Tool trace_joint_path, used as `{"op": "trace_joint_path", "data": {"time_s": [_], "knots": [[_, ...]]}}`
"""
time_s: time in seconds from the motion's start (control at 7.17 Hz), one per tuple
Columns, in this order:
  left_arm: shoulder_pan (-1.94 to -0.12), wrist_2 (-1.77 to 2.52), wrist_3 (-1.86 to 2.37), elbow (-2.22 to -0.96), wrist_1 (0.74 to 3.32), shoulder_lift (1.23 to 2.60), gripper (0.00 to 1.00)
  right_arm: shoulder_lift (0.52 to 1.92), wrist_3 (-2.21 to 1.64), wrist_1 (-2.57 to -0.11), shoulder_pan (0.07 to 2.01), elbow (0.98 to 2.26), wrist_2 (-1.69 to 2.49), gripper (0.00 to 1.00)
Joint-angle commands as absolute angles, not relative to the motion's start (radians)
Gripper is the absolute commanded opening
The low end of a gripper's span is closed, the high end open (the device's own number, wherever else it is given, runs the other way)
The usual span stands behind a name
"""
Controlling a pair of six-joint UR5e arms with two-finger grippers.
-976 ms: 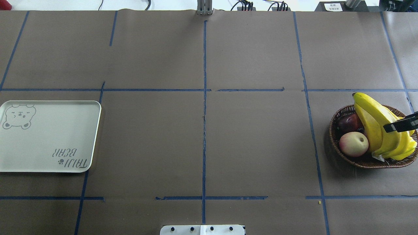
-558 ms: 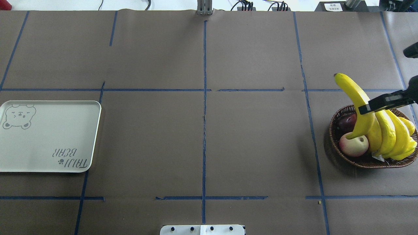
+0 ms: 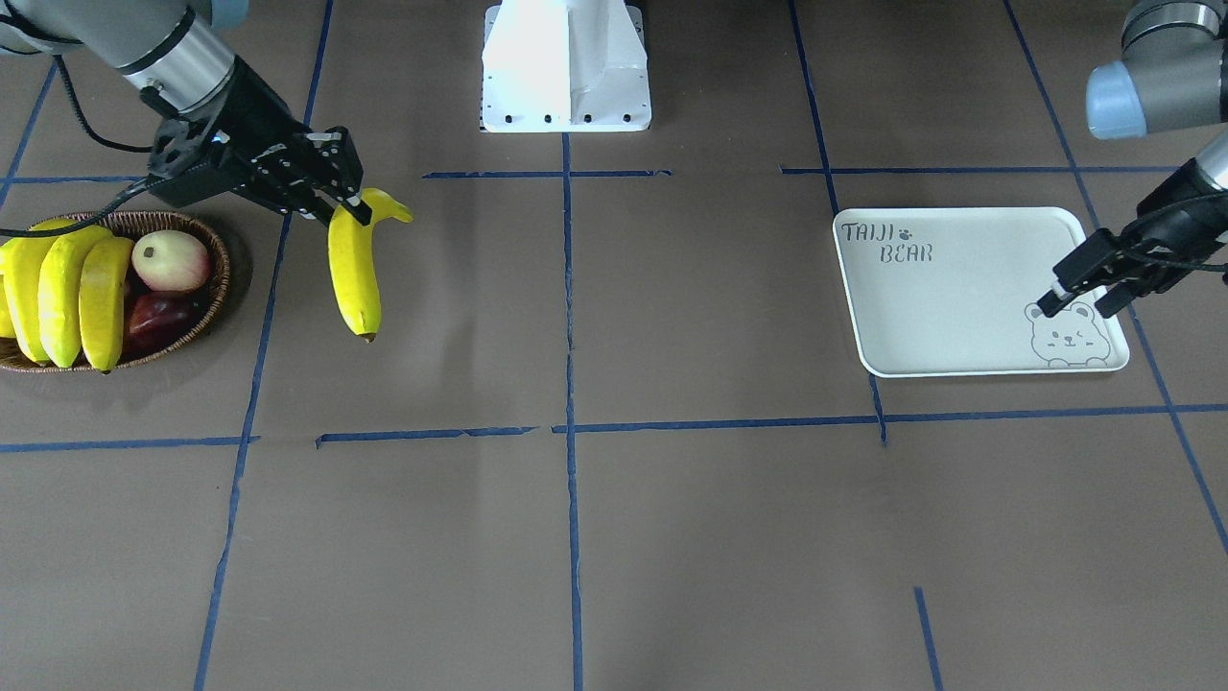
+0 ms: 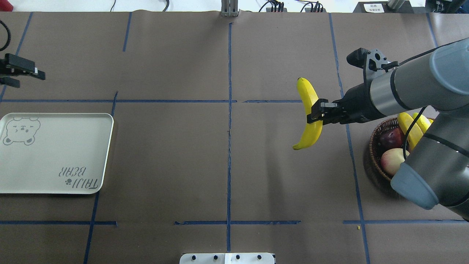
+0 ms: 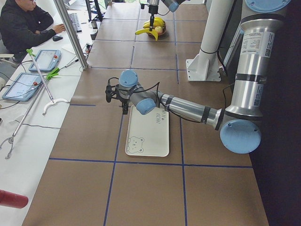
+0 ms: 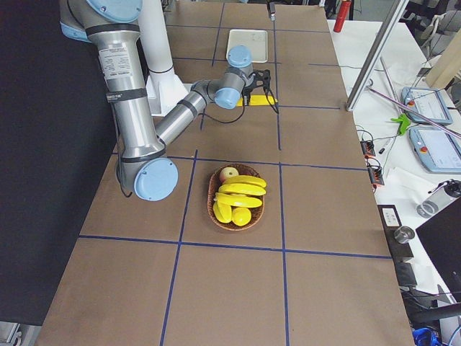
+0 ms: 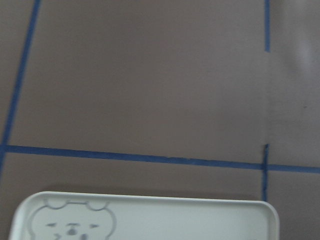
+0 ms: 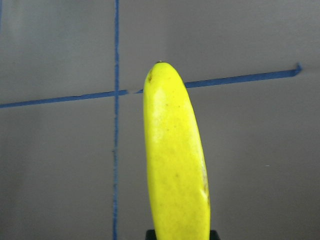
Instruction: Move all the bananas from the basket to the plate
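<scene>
1. Since 0.6 s ago, the banana (image 4: 310,128) has gone from just above the basket (image 4: 373,146) to out over the bare surface (image 4: 165,146), past the blue tape line (image 4: 335,47) toward the middle.
2. Right tool (image 4: 314,112) is clenched on that banana toward the stem end, and the right arm now reaches far into the overhead view.
3. Banana hangs in the air, touching nothing but the tool. Front view shows it near upright, dark tip down, stem end up by the tool (image 3: 345,206).
4. Right wrist view: banana (image 8: 175,165) sticks straight out from between the fingers, with only tape lines on the surface behind it.
5. Other bananas (image 3: 67,288) lie side by side in the basket (image 3: 223,278), next to an apple (image 3: 171,259) and a dark red fruit (image 3: 158,315).
6. Plate (image 4: 55,154) sits well apart on the robot's left side, holding no fruit.
7. Left tool (image 4: 29,79) has newly come into the overhead view at the left edge. Its fingers are spread and grip nothing.
8. Front view puts the left tool (image 3: 1074,305) above the plate's (image 3: 959,297) bear corner, off the surface.
</scene>
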State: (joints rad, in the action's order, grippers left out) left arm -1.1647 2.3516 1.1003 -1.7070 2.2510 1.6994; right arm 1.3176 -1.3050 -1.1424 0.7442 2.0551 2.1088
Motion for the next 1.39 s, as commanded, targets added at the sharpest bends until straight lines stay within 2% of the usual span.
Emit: {"op": "trace_joint_path", "data": {"time_s": [0.0,0.28,0.56,1.25], "knots": [[-1.015,2.336,1.485,-1.687,2.455,1.833,0.99,1.273,-1.480,-0.989,0.628,2.051,1.960,0.00],[-0.875,2.241,1.718,-1.695,2.493,1.973,0.99,1.220,-1.583,-0.898,0.484,2.048,1.762,0.00],[-0.832,2.224,1.892,-1.697,2.506,2.086,0.99,1.180,-1.559,-0.906,0.420,2.027,1.697,0.00],[-0.666,2.180,1.898,-1.692,2.507,2.161,0.98,1.141,-1.554,-0.907,0.394,1.993,1.697,0.00]]}}
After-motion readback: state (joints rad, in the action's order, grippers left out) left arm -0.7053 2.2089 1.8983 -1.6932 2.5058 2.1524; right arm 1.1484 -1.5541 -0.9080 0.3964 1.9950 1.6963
